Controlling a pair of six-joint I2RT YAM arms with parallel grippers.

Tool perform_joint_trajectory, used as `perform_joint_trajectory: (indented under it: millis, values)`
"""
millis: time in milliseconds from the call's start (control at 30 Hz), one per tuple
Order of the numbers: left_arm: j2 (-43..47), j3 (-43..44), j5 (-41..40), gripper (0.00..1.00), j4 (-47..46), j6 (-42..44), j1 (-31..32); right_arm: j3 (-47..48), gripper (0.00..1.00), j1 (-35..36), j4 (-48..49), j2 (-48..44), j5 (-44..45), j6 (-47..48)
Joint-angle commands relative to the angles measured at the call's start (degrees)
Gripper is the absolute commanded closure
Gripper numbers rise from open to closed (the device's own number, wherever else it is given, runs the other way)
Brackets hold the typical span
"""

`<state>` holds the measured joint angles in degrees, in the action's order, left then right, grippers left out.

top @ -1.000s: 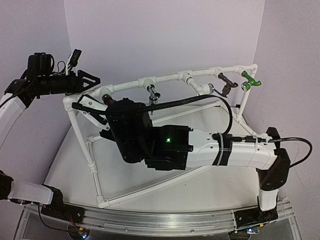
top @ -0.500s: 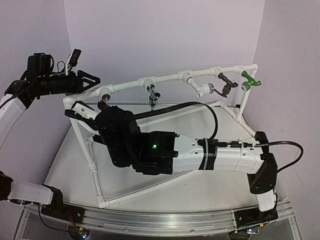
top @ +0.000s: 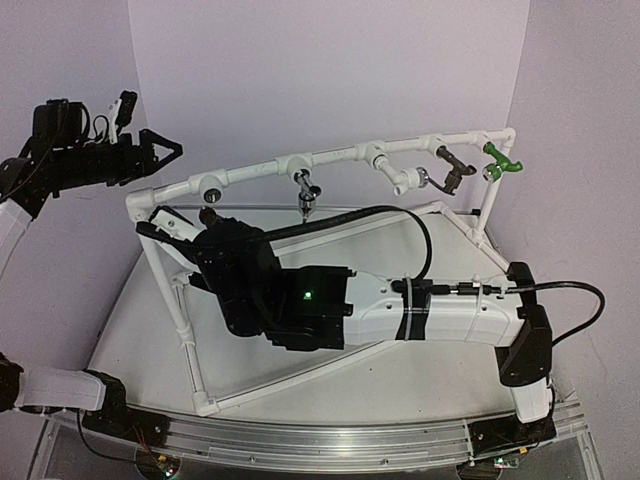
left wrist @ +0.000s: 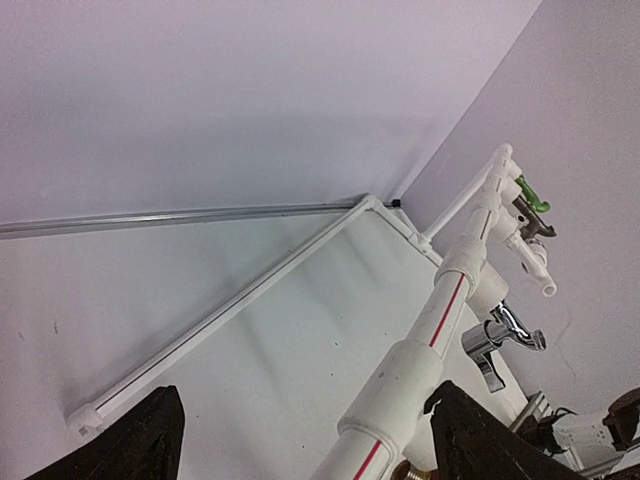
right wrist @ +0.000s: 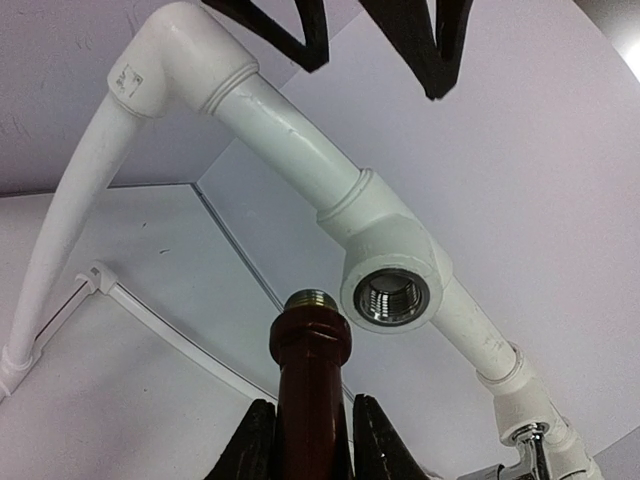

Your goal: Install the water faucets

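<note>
My right gripper (top: 205,222) is shut on a dark brown faucet (right wrist: 312,380) with a brass threaded tip. It holds the faucet just below and left of the empty threaded tee fitting (right wrist: 392,295) at the left end of the white pipe frame (top: 340,155), not touching it. On the top bar hang a chrome lever faucet (top: 305,187), a white faucet (top: 405,178), a dark bronze faucet (top: 452,168) and a green faucet (top: 500,160). My left gripper (top: 160,150) is open and empty, above and left of that tee (top: 210,183).
The frame's lower bars (top: 300,375) run across the white table under my right arm. The left gripper's dark fingers (right wrist: 300,30) show at the top of the right wrist view. Purple walls close in behind and on both sides.
My right arm has moved left with the dark brown faucet, bringing it under the left tee. My left gripper has drawn back to the left and up, away from the frame.
</note>
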<state>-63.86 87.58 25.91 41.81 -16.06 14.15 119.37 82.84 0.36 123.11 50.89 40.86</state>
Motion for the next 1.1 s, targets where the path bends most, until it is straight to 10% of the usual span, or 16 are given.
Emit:
perform_joint_trajectory:
  millis: [0, 800, 1067]
  values:
    - [6.8, -2.0, -10.5, 0.12, 4.2, -1.1, -0.2, -0.8, 1.0, -0.4, 2.6, -5.5, 0.1, -2.2]
    - [23.1, -26.5, -7.7, 0.15, 5.2, 0.9, -0.2, -4.7, 1.0, -0.8, -2.2, -11.2, -7.2, -12.3]
    - [24.9, -34.4, -10.9, 0.33, -6.8, 2.8, -0.2, -5.1, 1.0, -0.8, -2.3, -11.1, -5.9, -13.6]
